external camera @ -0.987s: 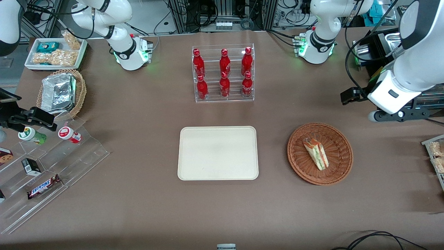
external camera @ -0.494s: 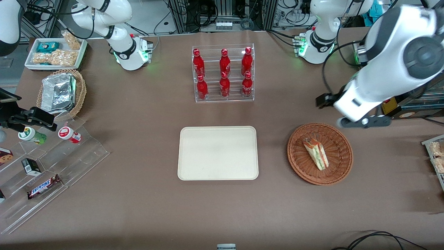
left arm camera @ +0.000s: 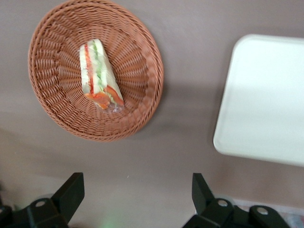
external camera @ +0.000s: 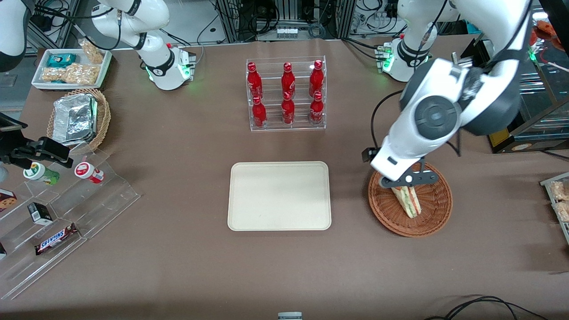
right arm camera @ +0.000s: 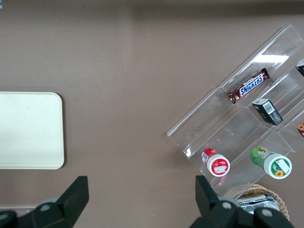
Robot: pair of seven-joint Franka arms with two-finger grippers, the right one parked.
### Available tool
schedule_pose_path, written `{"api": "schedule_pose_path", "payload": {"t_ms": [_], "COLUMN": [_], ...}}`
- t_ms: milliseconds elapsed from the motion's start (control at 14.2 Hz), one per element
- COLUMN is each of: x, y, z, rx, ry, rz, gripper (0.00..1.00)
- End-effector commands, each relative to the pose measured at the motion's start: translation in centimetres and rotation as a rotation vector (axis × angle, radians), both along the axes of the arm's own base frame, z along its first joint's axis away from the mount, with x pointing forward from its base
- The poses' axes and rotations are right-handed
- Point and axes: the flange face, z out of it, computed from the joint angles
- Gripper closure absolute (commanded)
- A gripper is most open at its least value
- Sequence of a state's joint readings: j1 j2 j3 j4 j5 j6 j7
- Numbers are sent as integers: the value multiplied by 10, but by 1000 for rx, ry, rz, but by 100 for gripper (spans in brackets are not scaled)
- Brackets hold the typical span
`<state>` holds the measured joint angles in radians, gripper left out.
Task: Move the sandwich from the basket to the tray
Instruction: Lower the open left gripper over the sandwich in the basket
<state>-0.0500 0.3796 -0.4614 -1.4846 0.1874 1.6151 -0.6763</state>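
The sandwich [external camera: 410, 201] is a wrapped wedge lying in the reddish-brown wicker basket [external camera: 433, 215]. Both also show in the left wrist view, the sandwich [left arm camera: 99, 75] in the middle of the basket [left arm camera: 148, 61]. The cream tray [external camera: 279, 195] lies flat and bare beside the basket, toward the parked arm's end; it shows in the left wrist view [left arm camera: 266, 99] and the right wrist view [right arm camera: 28, 128]. My left gripper [external camera: 406, 179] hangs above the basket's rim farthest from the front camera, covering the sandwich's upper end. In the left wrist view the gripper [left arm camera: 135, 190] is open wide and holds nothing.
A clear rack of red bottles [external camera: 286, 95] stands farther from the front camera than the tray. Toward the parked arm's end are a tan basket with a foil pack [external camera: 80, 118], a white snack tray [external camera: 71, 66] and a clear stepped shelf [external camera: 89, 204] with snacks.
My left arm has swung in from the working arm's end of the table and now hangs over the basket. The sandwich, basket and tray have not moved.
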Motion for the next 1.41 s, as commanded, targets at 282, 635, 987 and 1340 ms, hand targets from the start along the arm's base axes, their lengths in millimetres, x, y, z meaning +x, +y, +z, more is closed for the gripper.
{"api": "schedule_pose_path", "payload": {"t_ms": [282, 635, 987, 1340], "x": [32, 42, 41, 24], "y": [48, 92, 103, 124], "z": [-101, -144, -161, -199], "rx": [20, 20, 38, 144], "ry": [-101, -137, -109, -81], "rz": [262, 317, 320, 271], "gripper": [0, 0, 0, 0]}}
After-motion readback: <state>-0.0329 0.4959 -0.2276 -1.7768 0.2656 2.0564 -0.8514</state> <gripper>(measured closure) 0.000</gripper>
